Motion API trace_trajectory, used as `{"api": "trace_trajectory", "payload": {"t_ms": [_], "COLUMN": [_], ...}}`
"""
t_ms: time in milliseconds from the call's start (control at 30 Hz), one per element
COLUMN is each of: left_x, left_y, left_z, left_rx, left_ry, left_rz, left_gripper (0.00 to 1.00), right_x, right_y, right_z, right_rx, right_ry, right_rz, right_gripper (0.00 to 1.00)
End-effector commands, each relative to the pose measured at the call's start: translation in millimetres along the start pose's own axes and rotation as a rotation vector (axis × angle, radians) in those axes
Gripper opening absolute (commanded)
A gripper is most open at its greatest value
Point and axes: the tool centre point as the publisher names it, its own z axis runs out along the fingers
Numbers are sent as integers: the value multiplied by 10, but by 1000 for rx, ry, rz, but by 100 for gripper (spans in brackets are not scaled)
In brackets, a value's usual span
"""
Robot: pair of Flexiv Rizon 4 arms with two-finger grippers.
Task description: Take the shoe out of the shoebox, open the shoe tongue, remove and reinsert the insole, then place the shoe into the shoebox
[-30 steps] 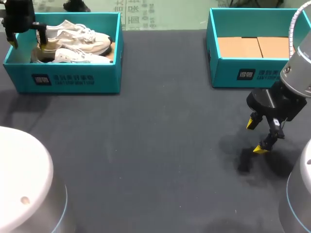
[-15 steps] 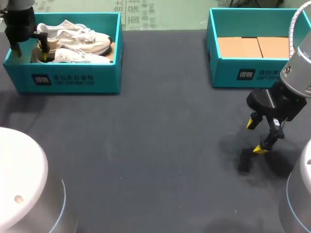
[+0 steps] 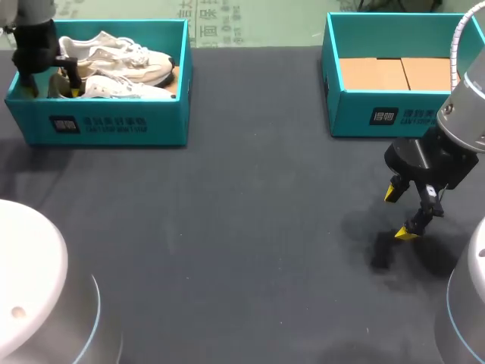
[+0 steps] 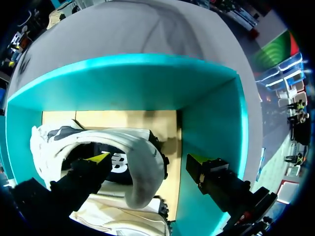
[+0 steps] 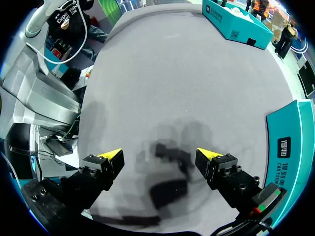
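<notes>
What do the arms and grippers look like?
The left arm and right arm: rounded silver-white links, thin blue rings; a ribbed hose on the right. The left gripper and right gripper: black, blocky, yellow wedge tips.

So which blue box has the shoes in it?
The left shoebox, under the left gripper, holds the white shoes. The right shoebox holds only brown cardboard.

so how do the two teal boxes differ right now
The left box holds white shoes; the right box shows only its brown cardboard floor. The left gripper is in the left box; the right gripper hangs open over the table, outside the right box. Both are teal, lidless.
</notes>
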Motion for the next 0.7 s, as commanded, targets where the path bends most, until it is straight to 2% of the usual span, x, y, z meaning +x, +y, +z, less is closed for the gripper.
{"api": "trace_trajectory", "payload": {"t_ms": [33, 533, 700], "left_x": [-38, -17, -10], "left_y": [41, 69, 73], "left_z": [63, 172, 204], "left_rx": [1, 10, 12], "left_ry": [9, 14, 21], "left_rz": [-2, -56, -64], "left_gripper": [100, 100, 84], "right_x": [9, 9, 9], "right_y": [-4, -4, -4], "right_z": [2, 2, 2], "right_rx": [1, 1, 1], "right_ry": [-1, -1, -1], "right_rz": [0, 0, 0], "right_gripper": [100, 100, 100]}}
